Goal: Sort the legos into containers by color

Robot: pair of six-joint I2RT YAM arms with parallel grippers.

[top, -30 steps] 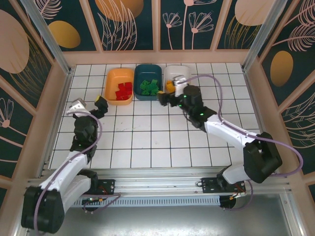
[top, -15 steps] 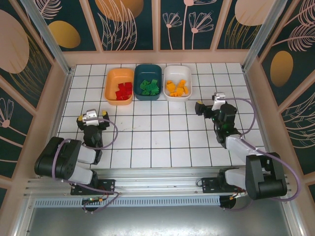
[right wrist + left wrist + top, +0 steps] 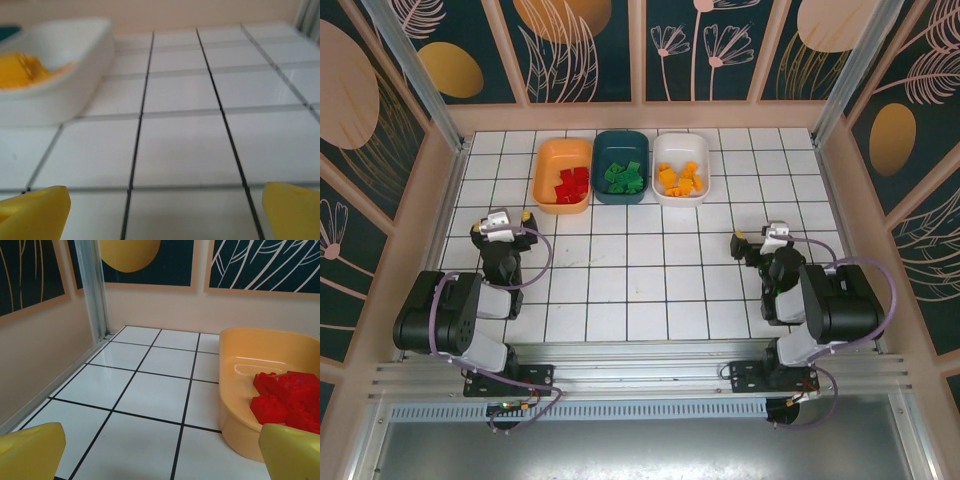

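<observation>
Three containers stand in a row at the back of the tiled floor. The orange tub [image 3: 563,172] holds red legos [image 3: 572,185], the dark teal tub [image 3: 622,166] holds green legos [image 3: 623,176], and the white tub [image 3: 682,167] holds orange-yellow legos [image 3: 680,178]. My left gripper [image 3: 502,227] is folded back near the left side, open and empty. In the left wrist view the orange tub [image 3: 240,390] with red legos [image 3: 285,397] lies ahead to the right. My right gripper [image 3: 765,241] is drawn back at the right, open and empty. The white tub [image 3: 55,90] sits far left in the right wrist view.
Beige walls [image 3: 410,250] and aluminium posts [image 3: 415,70] bound the white tiled floor [image 3: 640,270]. An aluminium rail [image 3: 640,380] runs along the near edge by the arm bases.
My right arm pulled back from over the white tub to a folded pose at the right. My left arm also folded back toward its base. Both grippers stayed open.
</observation>
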